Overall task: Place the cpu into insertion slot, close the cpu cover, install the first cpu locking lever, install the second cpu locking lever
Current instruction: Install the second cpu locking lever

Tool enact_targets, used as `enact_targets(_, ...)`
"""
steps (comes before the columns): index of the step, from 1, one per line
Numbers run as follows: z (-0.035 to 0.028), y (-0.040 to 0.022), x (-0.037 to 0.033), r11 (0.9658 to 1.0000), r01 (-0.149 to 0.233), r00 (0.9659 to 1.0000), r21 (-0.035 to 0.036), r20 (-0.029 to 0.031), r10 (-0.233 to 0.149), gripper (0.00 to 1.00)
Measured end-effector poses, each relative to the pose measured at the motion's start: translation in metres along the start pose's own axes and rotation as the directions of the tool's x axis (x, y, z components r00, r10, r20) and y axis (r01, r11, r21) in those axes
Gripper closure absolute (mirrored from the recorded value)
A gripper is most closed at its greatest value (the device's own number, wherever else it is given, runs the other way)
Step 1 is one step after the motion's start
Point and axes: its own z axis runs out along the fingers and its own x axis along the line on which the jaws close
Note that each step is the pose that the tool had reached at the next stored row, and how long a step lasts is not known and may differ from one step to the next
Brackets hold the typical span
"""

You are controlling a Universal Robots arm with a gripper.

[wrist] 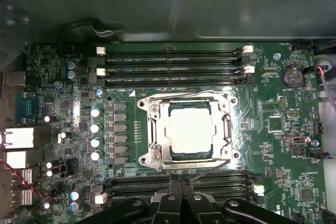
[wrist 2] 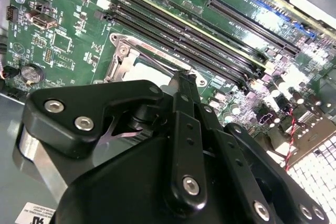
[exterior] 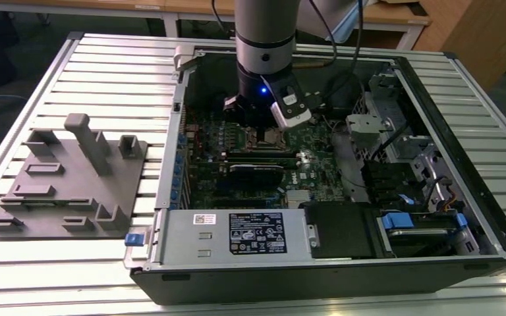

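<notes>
The cpu (wrist: 192, 131) was seen lying flat in the insertion slot (wrist: 153, 132) under the cpu cover (wrist: 227, 129), and the closed, empty gripper (wrist: 180, 180) was best kept pressing gently beside a thin locking lever (wrist: 210, 169).

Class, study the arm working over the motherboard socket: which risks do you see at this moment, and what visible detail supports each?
1. The black gripper sits right at the socket's edge, beside a thin wire locking lever; a slip might bend it.
2. The black memory slots and green motherboard parts crowd the silvery square cpu cover, so a sideways move may strike them.
3. The silver-grey square cpu might be misseated; pressing could harm it.
</notes>
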Motion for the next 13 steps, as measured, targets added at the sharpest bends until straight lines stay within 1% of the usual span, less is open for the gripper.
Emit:
enact_targets(4,0.0008,-0.0002,0.0002,1.0000,0.000,1.0000,0.0004,-0.0003,0.000,0.89)
enact_targets(6,0.0034,-0.0003,0.0005,1.0000,0.000,1.0000,0.0002,-0.0002,0.000,0.89)
enact_targets(8,0.0035,-0.0003,0.0006,1.0000,0.000,1.0000,0.0002,-0.0001,0.000,0.89)
enact_targets(13,0.0037,-0.0005,0.0036,1.0000,0.000,1.0000,0.0003,-0.0002,0.000,0.89)
